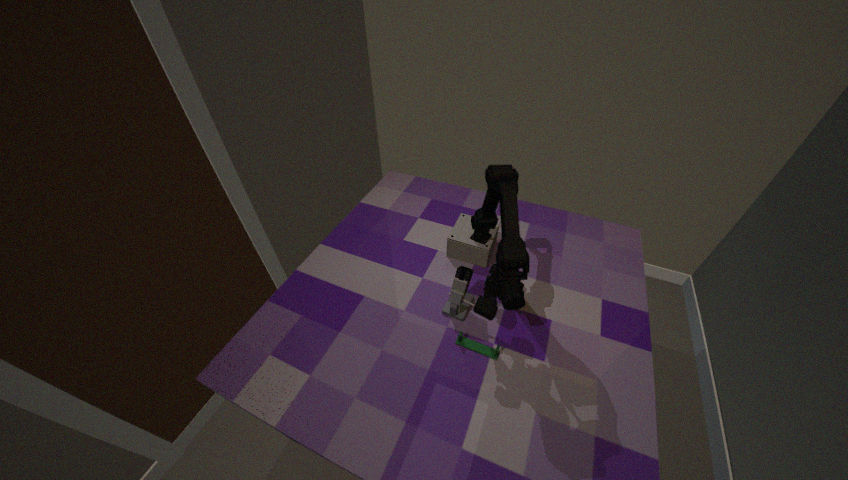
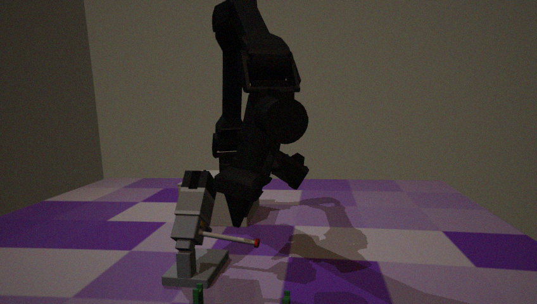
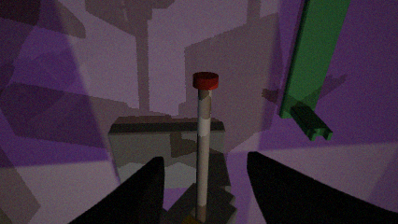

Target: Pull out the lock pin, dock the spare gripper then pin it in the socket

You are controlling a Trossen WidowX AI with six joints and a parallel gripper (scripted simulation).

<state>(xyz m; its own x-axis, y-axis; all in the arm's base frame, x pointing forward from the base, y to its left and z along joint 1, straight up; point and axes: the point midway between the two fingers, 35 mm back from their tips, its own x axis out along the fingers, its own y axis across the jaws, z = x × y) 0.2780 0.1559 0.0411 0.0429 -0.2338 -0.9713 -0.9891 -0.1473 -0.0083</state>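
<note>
The grey mount stands on the table, with its tilted socket on a post. The spare gripper, light grey with black fingers, sits upright on the socket, leaning with it. The white lock pin enters the socket's side and slopes slightly down outward; much of its shaft and its red head stick out. How deep its tip reaches is hidden. My gripper is partly open beside the socket, holding nothing; in the wrist view the pin appears between its fingers.
A green cradle with upright ends stands empty near the mount. A white box stands behind the mount, close to the arm's links. Shadows fall over the purple checked table.
</note>
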